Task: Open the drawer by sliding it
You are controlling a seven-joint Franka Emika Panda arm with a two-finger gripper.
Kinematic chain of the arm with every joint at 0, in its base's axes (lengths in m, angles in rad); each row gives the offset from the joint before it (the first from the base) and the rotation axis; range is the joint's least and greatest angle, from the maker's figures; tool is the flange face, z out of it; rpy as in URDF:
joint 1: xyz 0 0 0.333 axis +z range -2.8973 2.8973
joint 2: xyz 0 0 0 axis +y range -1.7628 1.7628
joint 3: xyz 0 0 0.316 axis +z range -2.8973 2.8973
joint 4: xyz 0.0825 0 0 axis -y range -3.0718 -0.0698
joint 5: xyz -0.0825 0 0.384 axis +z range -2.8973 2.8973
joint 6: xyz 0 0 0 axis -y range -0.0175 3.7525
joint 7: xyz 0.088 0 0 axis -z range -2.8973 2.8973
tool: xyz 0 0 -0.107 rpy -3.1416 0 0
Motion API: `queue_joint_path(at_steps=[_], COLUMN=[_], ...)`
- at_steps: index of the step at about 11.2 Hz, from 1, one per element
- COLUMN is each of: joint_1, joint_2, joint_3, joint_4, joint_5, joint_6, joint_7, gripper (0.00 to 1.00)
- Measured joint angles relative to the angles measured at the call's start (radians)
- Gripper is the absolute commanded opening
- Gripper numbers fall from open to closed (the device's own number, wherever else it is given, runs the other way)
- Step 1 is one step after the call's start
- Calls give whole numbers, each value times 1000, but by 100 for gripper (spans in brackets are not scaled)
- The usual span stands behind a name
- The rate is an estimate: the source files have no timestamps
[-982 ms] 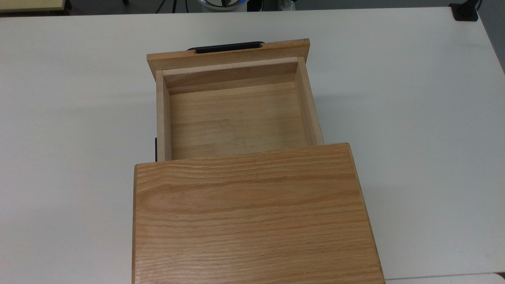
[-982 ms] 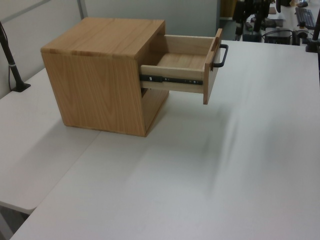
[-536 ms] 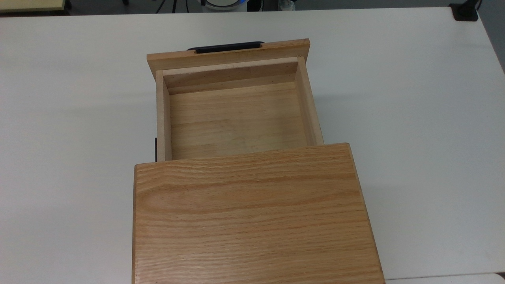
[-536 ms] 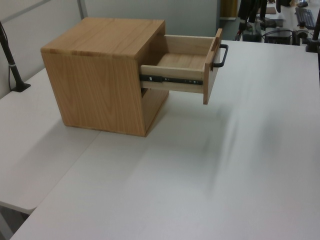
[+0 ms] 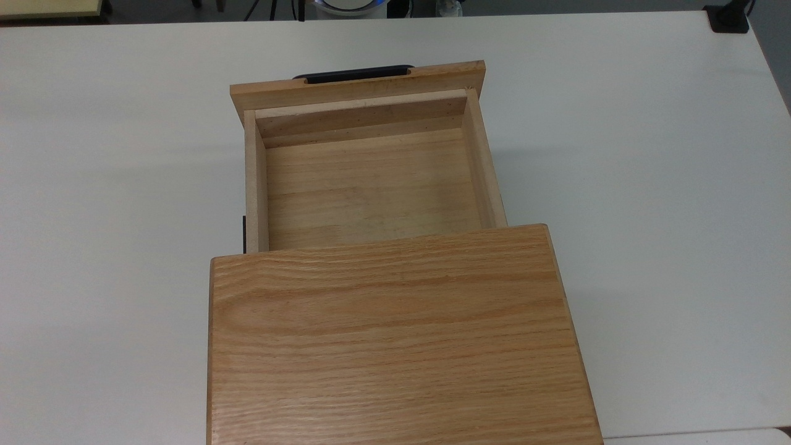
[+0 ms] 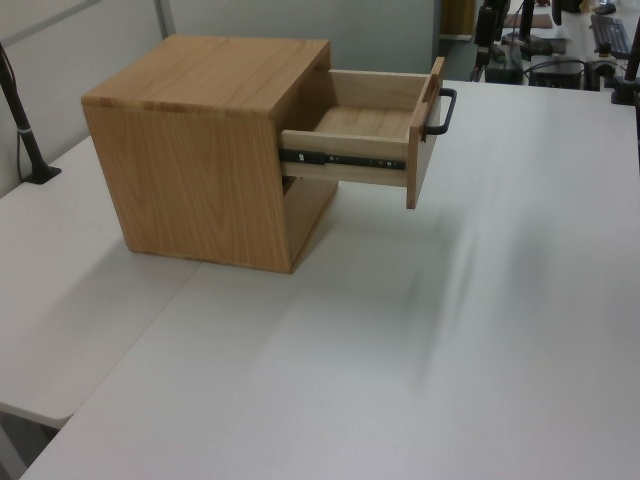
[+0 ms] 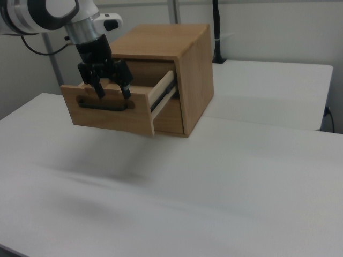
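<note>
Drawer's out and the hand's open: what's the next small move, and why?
Probably just back the hand away: the drawer already sits well out of the cabinet, its handle stands free, and the open hand holds nothing.

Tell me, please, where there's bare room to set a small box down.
The white table lies bare on both sides of the drawer and the cabinet, and beyond the handle. The drawer's inside is bare too, and the gripper is well clear of it.
</note>
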Motion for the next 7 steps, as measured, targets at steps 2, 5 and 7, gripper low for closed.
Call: queue_joint_path(at_steps=[2,5,7], joint_1=[0,0,2], joint_2=[6,6,6], joint_3=[0,0,2], joint_4=[7,12,16], joint_5=[0,45,83], joint_6=[0,0,0], joint_7=[-13,28,98], gripper=[100,100,100])
